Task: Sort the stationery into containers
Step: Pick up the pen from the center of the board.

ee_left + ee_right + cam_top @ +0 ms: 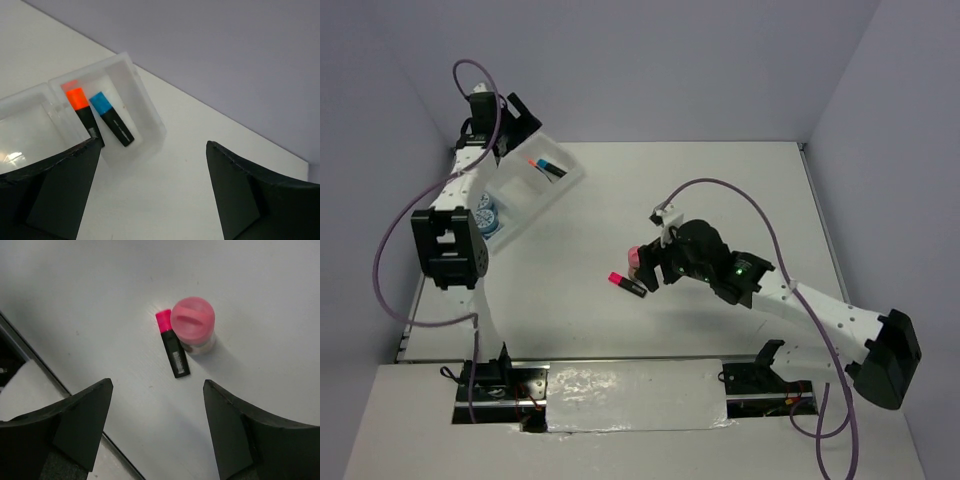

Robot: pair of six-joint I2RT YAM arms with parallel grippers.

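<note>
The long white tray (565,190) lies at the far left of the table. Its far end compartment (150,115) holds an orange-capped marker (80,107) and a blue-capped marker (112,119), both also seen from above (548,167). A blue roll (488,215) sits in the near compartment, partly behind the left arm. My left gripper (153,143) hovers open and empty just past the tray's end (520,125). Mid-table, a pink-capped marker (172,344) lies beside the upright pink-capped bottle (193,325). My right gripper (157,383) hangs open above them (648,268), holding nothing.
The table's near edge with its dark rail (50,375) runs well in front of the right gripper. A white plate (635,395) covers the rail between the arm bases. Purple cables loop off both arms. Grey walls close the table at back and right.
</note>
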